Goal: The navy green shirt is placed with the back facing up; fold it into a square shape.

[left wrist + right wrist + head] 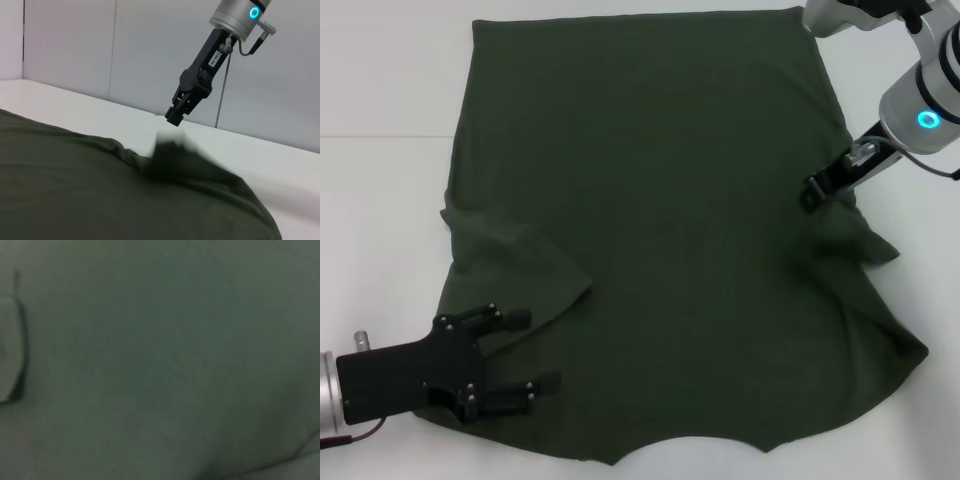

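Note:
The navy green shirt [660, 230] lies spread flat on the white table [380, 200], with its hem at the far side and its collar cut-out at the near edge. My left gripper [530, 352] is open, low over the shirt's near-left corner beside the folded-in left sleeve [535, 270]. My right gripper [813, 192] is at the shirt's right edge, just above the rumpled right sleeve [865, 245]. In the left wrist view the right gripper [174, 118] hangs a little above a raised, blurred bump of fabric [170, 152], not touching it. The right wrist view shows only shirt fabric [165, 360].
White table surface surrounds the shirt on the left, the far side and the near right [930, 430]. A pale wall [125, 55] stands behind the table in the left wrist view.

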### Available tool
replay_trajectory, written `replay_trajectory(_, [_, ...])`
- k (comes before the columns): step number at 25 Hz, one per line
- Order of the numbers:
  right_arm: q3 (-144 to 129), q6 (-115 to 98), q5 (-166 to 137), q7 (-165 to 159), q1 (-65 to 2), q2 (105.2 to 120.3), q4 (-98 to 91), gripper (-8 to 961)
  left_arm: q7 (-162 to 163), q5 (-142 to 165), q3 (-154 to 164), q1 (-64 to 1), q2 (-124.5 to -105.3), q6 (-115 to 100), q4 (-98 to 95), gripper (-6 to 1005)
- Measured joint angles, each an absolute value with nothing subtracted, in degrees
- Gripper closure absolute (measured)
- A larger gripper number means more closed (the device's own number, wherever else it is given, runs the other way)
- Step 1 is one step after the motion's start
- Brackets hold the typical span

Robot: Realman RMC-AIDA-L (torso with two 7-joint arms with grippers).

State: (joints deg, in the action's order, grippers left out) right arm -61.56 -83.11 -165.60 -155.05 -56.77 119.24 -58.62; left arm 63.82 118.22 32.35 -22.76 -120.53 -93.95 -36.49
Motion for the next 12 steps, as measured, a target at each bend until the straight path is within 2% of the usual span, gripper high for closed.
replay_trajectory(11, [-52.2, -83.2, -153.7, -152.5, -52.4, 118.28, -58.3, 631, 63.8, 118.3, 32.3, -22.6, -120.86, -93.9, -36.3, 115])
replay_trajectory(12, [-50.5, -83.2, -152.3, -152.2, -51.4, 118.01, -58.3, 508, 63.8, 118.2, 32.3, -22.6, -120.88, -94.0, -36.3, 115])
